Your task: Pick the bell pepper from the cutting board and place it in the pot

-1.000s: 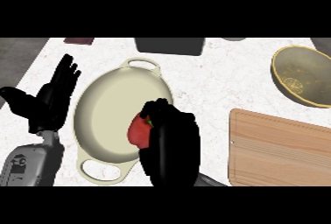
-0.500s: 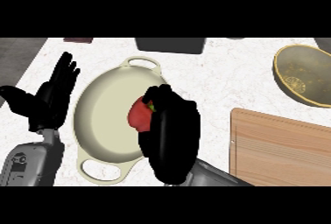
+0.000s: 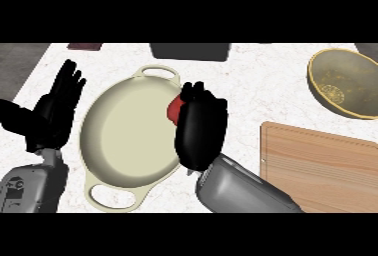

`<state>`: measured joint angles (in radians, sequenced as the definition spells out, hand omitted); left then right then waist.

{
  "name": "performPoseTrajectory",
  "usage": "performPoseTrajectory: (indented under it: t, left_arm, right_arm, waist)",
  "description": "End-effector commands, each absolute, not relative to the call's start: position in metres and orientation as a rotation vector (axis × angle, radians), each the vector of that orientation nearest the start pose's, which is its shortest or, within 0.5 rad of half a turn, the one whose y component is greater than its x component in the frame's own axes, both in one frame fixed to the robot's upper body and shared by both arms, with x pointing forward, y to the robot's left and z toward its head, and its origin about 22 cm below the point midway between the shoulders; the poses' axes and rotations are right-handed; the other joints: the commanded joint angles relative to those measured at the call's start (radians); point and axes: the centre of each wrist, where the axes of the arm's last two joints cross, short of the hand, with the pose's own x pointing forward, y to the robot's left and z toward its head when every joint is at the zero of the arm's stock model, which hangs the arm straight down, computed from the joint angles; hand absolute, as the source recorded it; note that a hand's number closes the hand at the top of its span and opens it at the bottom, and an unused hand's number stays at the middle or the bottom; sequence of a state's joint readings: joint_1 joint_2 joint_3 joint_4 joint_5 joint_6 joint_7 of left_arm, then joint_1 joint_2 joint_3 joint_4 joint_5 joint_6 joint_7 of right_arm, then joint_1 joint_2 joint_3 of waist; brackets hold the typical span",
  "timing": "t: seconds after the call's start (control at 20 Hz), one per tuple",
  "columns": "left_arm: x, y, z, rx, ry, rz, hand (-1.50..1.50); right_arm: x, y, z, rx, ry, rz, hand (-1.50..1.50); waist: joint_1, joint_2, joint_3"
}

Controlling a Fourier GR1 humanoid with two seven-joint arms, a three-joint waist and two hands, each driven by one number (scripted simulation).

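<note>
A red bell pepper (image 3: 175, 109) shows only as a small patch, held over the right rim of the cream oval pot (image 3: 125, 140). My right hand (image 3: 199, 127) curls round the pepper and hides most of it. The wooden cutting board (image 3: 325, 170) lies at the right with nothing on it. My left hand (image 3: 52, 112) stays open with fingers up, left of the pot.
A yellow-green bowl (image 3: 347, 82) sits at the back right. A dark rectangular object (image 3: 190, 51) lies at the counter's far edge behind the pot. A small dark red item (image 3: 85, 46) sits at the back left.
My right hand has carried the pepper farther away and a little higher along the pot's right rim. The left hand has not moved.
</note>
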<state>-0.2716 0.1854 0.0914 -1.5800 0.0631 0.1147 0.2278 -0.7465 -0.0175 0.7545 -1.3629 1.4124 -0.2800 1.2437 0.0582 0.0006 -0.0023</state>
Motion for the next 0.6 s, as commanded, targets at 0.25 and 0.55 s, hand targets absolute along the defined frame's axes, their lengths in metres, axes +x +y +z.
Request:
performPoseTrajectory:
  t: [0.25,0.55]
  left_arm:
    - [0.306,0.257,0.098,0.146,-1.626,0.040,0.00]
    - [0.301,0.261,0.092,0.147,-1.645,0.022,0.00]
  right_arm:
    - [0.304,-0.003,0.076,-1.393,-1.296,0.430,1.50]
    - [0.310,-0.023,0.062,-1.156,-1.259,0.338,-1.50]
  waist:
    - [0.002,0.012,0.003]
    - [0.012,0.016,0.004]
